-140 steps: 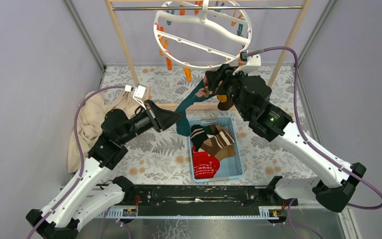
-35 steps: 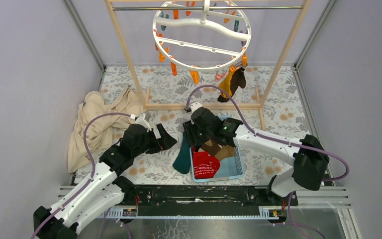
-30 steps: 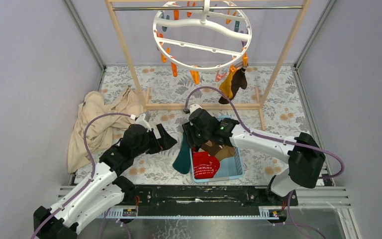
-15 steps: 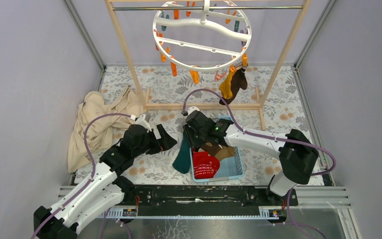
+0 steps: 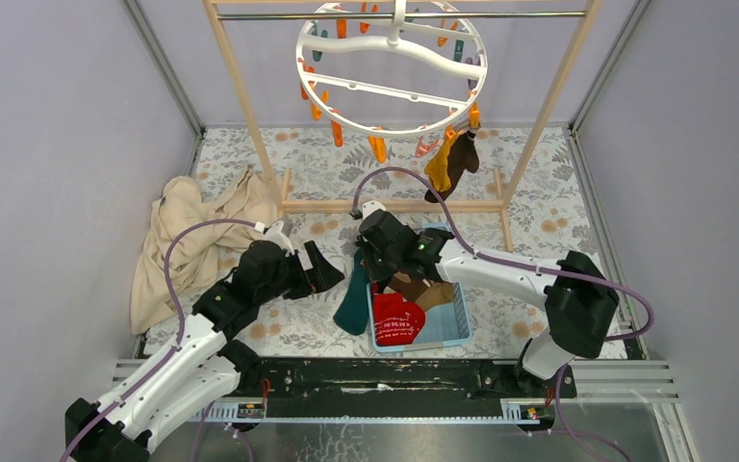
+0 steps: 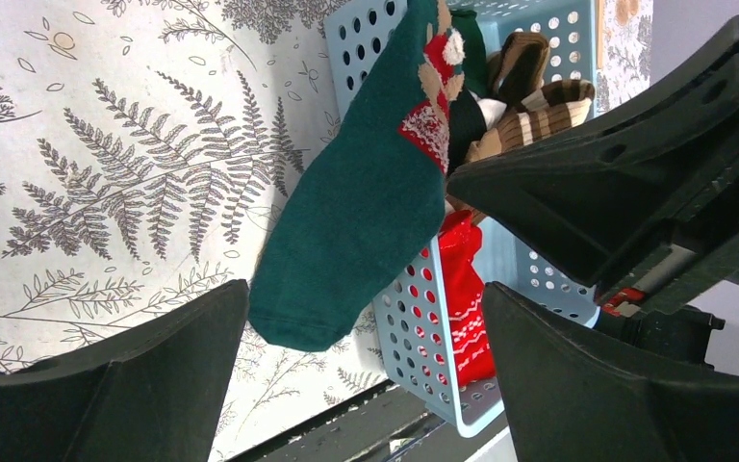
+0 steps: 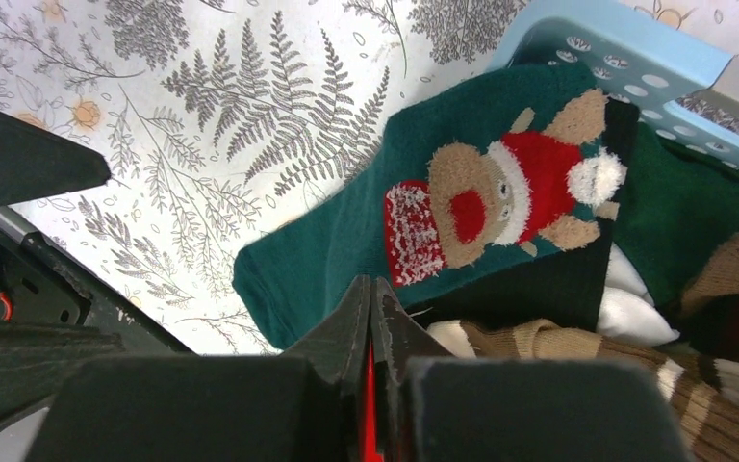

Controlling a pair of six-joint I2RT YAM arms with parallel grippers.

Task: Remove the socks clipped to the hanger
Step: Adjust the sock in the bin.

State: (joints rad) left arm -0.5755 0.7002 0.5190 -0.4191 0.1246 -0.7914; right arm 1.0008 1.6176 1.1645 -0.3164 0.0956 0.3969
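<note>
Socks [image 5: 406,306] mostly in basket [image 5: 461,313], mustard-brown pair [image 5: 449,164] still clipped at hanger's [image 5: 392,40] right edge; left fingers [image 6: 106,385] wide open, right fingers [image 7: 346,327] closed.

Round white plastic ring hanger [image 5: 396,38] hangs from the pale wooden rack frame [image 5: 244,96] at the table's far end. Mustard and brown fabric socks [image 5: 450,162] clipped at its near-right rim. Light-blue perforated plastic basket [image 5: 447,332] sits before the rack, centre, with a heap of socks [image 5: 399,318] inside. Dark green reindeer sock [image 5: 353,294] draped over the basket's left wall, outer end on the fern-print tabletop [image 5: 289,322]. Crumpled beige cloth [image 5: 178,245] far left.
</note>
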